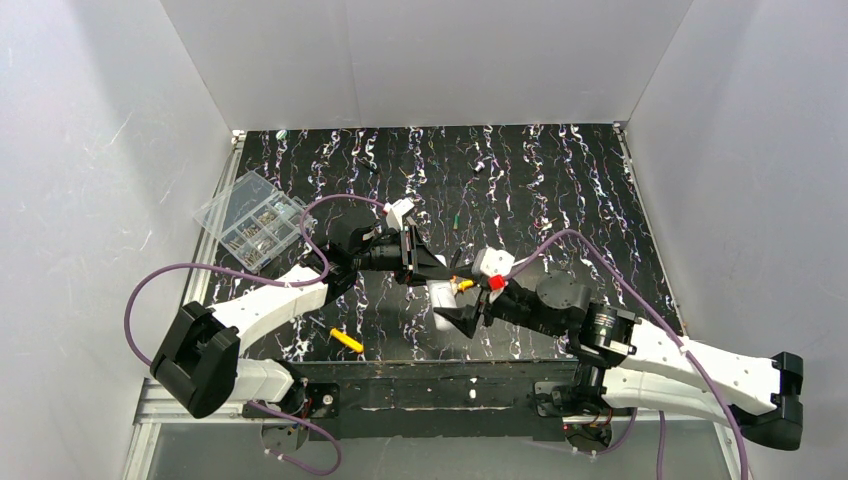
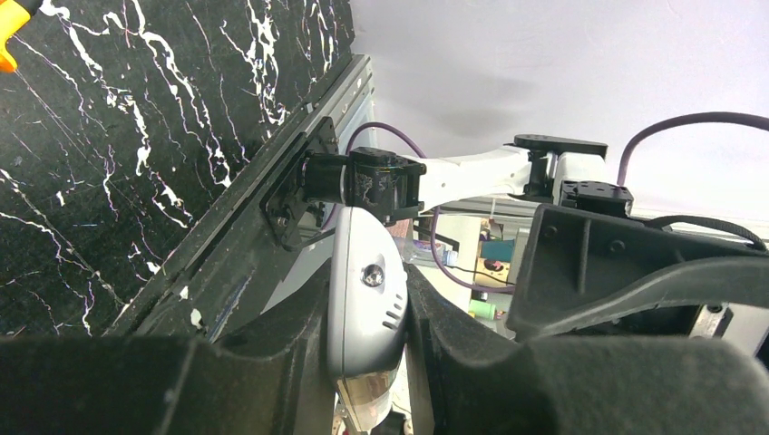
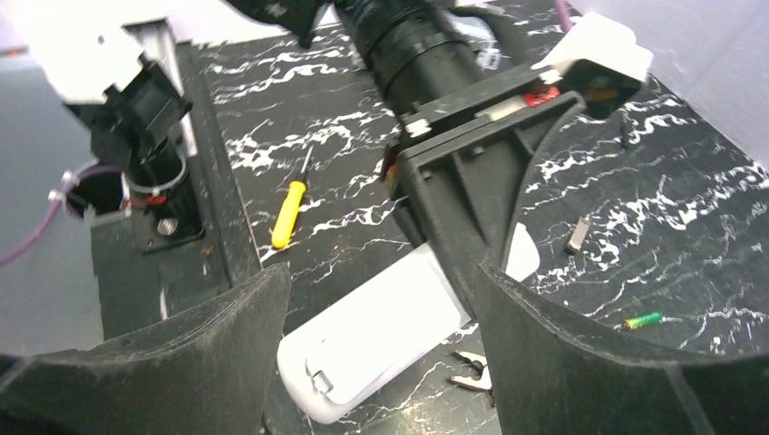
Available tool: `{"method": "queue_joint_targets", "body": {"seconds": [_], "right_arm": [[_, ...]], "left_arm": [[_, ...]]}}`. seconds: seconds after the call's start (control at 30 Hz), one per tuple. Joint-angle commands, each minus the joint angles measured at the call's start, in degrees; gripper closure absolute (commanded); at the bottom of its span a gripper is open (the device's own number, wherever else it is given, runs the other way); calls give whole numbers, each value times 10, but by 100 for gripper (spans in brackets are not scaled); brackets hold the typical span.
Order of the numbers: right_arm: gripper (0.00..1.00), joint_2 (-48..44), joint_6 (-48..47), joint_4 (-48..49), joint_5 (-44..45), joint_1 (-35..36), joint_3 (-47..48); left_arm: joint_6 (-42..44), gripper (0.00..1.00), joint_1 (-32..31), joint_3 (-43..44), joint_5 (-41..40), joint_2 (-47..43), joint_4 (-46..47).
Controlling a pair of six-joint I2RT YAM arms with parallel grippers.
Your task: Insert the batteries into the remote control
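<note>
Bright, even light fills the box of white walls (image 1: 420,60). Shadows on the black table (image 1: 560,180) are soft. In both wrist views the near fingers (image 3: 181,362) look dark and blurry

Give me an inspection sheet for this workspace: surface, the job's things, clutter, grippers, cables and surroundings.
Surface: table, black with white veining.
Job's things: remote is clamped by one arm; one green battery lies loose on the table, apart from the remote. No second battery seen.
Clutter: yellow-handled screwdriver, small metal bit, clear box at the table's left edge.
Grippers: left gripper is shut on the remote; right gripper is open, holds nothing and faces the remote.
Cables: purple cables loop off both arms above the table.
Surroundings: white walls on three sides.
</note>
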Motion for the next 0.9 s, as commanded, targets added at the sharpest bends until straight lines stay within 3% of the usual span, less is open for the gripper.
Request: {"method": "queue_joint_targets", "body": {"seconds": [0.0, 0.1, 0.13, 0.17, 0.33, 0.6, 0.87], "right_arm": [[17, -9, 84, 50, 128, 18, 34], [16, 11, 142, -17, 198, 23, 80], [14, 73, 211, -172, 263, 33, 177], [14, 95, 243, -232, 286, 36, 212], [12, 162, 376, -410, 295, 38, 314], [12, 187, 484, -470, 225, 38, 322], [14, 177, 505, -433, 157, 38, 289]], "left_arm": [[7, 100, -3, 15, 26, -3, 12], [7, 100, -3, 15, 25, -4, 10], [8, 100, -3, 14, 24, -6, 6], [9, 100, -3, 14, 23, -7, 5], [17, 100, -3, 13, 15, -13, -4], [20, 100, -3, 14, 14, -18, -11], [18, 100, -3, 14, 15, -17, -8]]}}
